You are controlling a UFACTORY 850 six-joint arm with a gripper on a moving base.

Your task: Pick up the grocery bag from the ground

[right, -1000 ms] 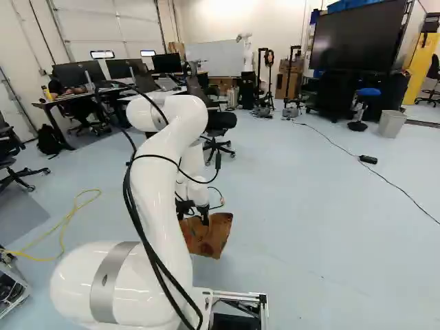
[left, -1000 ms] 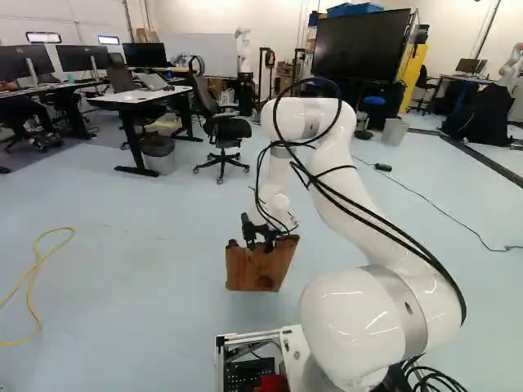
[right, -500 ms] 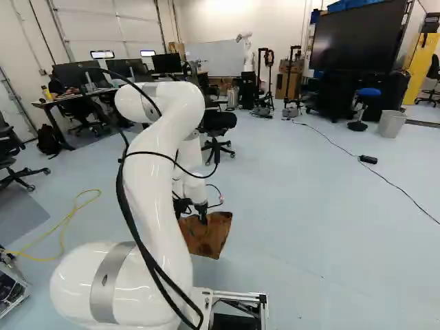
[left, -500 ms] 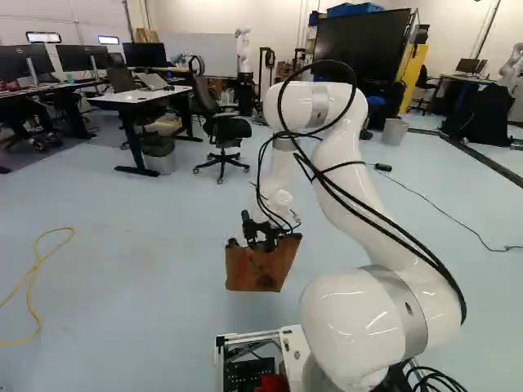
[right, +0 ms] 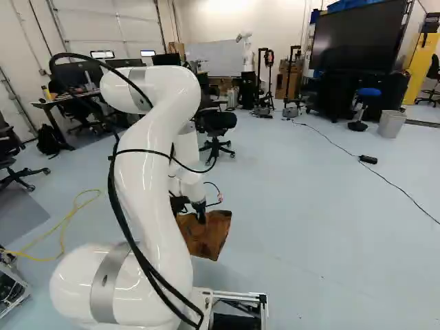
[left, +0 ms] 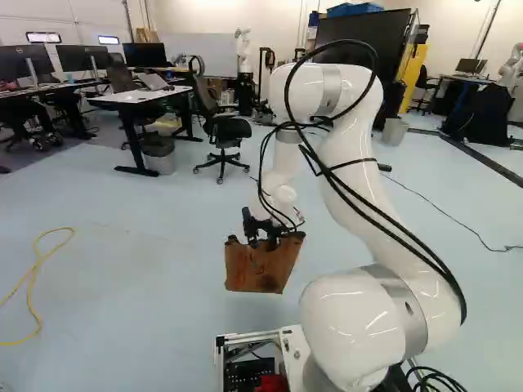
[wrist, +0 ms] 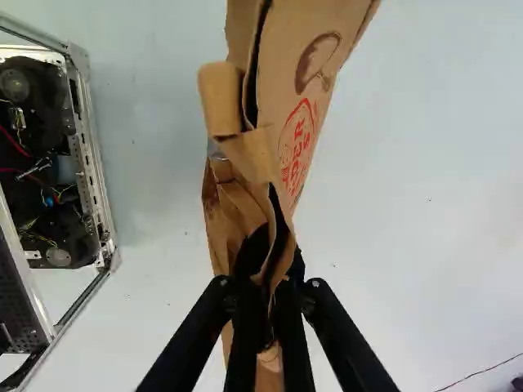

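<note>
The black two-finger claw point(wrist: 272, 282) is nearly closed, pinching the crumpled top of the brown paper grocery bag point(left: 260, 268), probably because these folds give firmer hold. In the left base view, the bag is at ten o'clock from the arm's white, rounded lowest joint point(left: 351, 327); its ground clearance I cannot tell.

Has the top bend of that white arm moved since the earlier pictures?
Yes: against its lowest joint in the left base view, the arm's top bend has risen and shifted right.
</note>
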